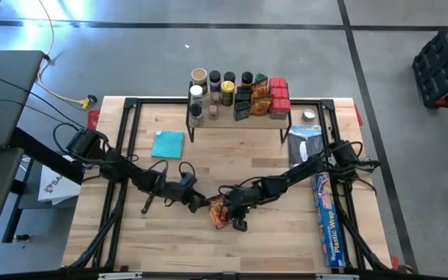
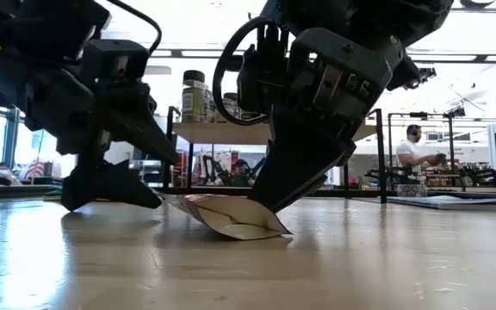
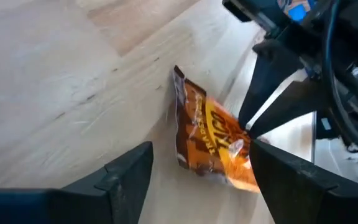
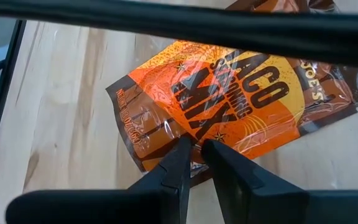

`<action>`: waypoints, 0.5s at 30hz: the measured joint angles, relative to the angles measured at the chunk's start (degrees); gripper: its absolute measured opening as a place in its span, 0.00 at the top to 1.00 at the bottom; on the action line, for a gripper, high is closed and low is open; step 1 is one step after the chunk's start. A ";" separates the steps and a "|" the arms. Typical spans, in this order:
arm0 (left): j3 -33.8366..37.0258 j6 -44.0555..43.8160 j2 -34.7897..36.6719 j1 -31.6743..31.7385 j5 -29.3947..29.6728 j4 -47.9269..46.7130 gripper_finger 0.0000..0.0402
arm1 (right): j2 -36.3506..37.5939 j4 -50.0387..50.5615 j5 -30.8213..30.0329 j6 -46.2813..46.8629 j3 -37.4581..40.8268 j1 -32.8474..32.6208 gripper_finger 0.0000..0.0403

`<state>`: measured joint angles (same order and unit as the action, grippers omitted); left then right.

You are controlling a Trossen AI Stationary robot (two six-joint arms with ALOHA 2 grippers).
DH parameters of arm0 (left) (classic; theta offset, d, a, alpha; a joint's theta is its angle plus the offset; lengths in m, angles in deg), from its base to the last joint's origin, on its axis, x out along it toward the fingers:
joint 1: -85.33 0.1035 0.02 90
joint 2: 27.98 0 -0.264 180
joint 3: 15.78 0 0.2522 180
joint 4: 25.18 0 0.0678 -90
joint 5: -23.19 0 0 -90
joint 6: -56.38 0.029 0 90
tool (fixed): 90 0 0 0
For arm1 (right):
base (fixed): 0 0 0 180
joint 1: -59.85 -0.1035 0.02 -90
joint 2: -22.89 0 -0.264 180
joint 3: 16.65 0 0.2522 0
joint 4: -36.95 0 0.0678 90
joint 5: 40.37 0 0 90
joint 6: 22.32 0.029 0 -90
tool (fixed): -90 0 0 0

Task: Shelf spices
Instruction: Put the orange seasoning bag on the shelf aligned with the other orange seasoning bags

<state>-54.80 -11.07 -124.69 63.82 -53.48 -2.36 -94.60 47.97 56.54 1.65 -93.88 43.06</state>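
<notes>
An orange taco seasoning packet (image 1: 220, 211) is near the middle of the table's front half. In the low view the packet (image 2: 231, 215) is tilted, its low end on the wood. My right gripper (image 4: 197, 144) is shut on it. My left gripper (image 3: 201, 149) stands open just left of the packet, a finger on either side of its near end; whether a finger touches it I cannot tell. The shelf (image 1: 232, 123) stands at the far edge with several spices (image 1: 239, 93) on top. My right gripper pinches the packet's long edge (image 4: 194, 138) between its two fingers, close to the brown sealed end. The fingers (image 2: 287, 185) slant down onto it from above. One end (image 2: 269, 231) rests on the table and the other end (image 2: 172, 200) is raised toward my left gripper.
A teal cloth (image 1: 168, 144) lies in front of the shelf's left end. A long blue plastic-wrap box (image 1: 325, 210) lies along the right side, a white-lidded jar (image 1: 309, 117) beyond it. Black frame rails border the tabletop. A person (image 2: 416, 151) stands far behind the table.
</notes>
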 joint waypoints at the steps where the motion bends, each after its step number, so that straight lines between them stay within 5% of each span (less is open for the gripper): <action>1: 0.03 -0.22 -0.22 0.32 -0.11 0.51 0.36 | -0.02 -0.16 0.01 0.00 0.00 0.00 0.86; 15: -5.97 0.00 -3.57 1.42 -11.11 -4.13 0.51 | -0.04 -0.87 0.08 -0.02 0.00 -0.02 0.86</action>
<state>-60.77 -11.07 -128.26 65.24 -64.59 -6.48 -94.65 47.10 56.62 1.63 -93.88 43.03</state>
